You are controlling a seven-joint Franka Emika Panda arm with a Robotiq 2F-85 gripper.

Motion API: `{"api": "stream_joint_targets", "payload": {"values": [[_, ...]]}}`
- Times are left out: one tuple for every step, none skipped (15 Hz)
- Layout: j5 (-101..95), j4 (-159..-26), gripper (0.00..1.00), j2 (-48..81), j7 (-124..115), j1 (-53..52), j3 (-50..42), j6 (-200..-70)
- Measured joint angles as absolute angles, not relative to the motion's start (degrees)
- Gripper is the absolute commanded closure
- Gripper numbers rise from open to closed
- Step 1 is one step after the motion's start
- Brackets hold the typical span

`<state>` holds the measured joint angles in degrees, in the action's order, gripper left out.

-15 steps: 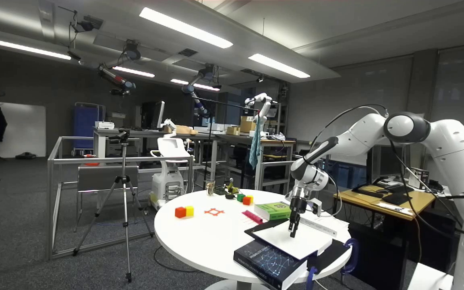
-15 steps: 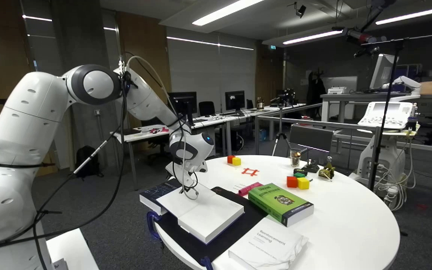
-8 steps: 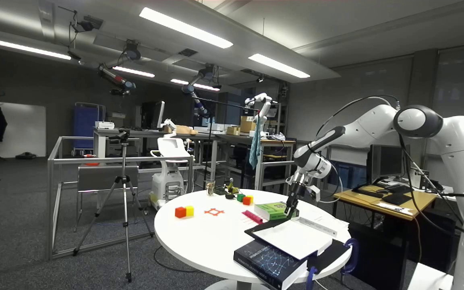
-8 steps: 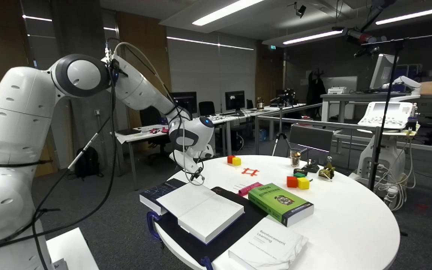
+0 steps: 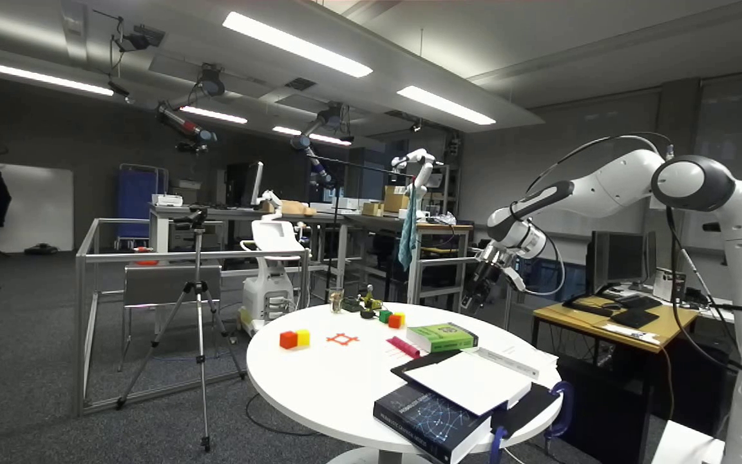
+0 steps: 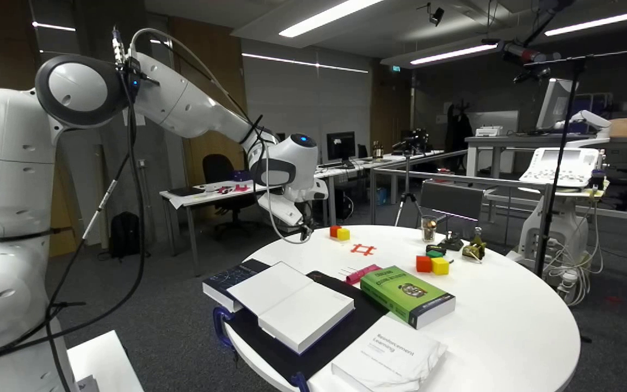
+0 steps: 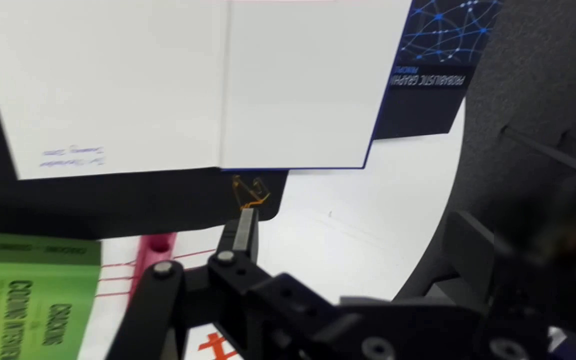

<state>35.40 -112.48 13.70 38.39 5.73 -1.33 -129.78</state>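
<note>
Hovering over the desk (image 6: pixel 509 326), pincer (image 5: pixel 473 303) touches nothing; gap wide. Open book (image 6: pixel 292 305) lies below & to one side of it, so I'd want moves nr there high + slow. Hard to see: pen marks (image 7: pixel 73 156), too small to read; green book (image 7: pixel 28 305), also lower, cut off in wrist view.

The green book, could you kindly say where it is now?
In an exterior view, the green book lies on the table right of the pink piece, beyond the Reinforcement Learning book.
</note>
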Motion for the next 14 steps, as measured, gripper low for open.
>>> {"api": "stream_joint_targets", "payload": {"values": [[33.32, -112.48, 0.00, 12.89, 36.77, 6.01, -1.94, -131.02], [30.90, -112.48, 0.00, 12.18, 34.93, 6.16, -2.62, -131.76], [28.23, -112.48, 0.00, 11.40, 32.82, 6.23, -3.30, -132.27], [25.55, -112.48, 0.00, 10.71, 30.81, 6.30, -3.88, -132.34], [22.82, -112.50, 0.00, 9.93, 28.74, 6.36, -4.37, -132.34], [20.14, -112.51, 0.00, 9.16, 26.72, 6.40, -4.79, -132.23], [17.92, -112.51, 0.00, 8.38, 24.90, 6.41, -5.12, -132.01], [16.11, -112.51, 0.00, 7.66, 23.31, 6.44, -5.38, -131.40], [14.86, -112.49, 0.00, 6.84, 21.99, 6.52, -5.58, -130.22], [13.92, -112.44, 0.00, 6.10, 20.82, 6.66, -5.72, -128.68], [13.29, -112.34, 0.00, 5.34, 19.85, 6.77, -5.89, -127.02], [12.64, -112.15, 0.00, 4.70, 18.81, 6.87, -6.09, -125.21], [11.82, -111.89, 0.00, 4.11, 17.74, 6.93, -6.33, -123.54], [11.04, -111.63, 0.00, 3.59, 16.69, 6.94, -6.59, -121.89]]}}
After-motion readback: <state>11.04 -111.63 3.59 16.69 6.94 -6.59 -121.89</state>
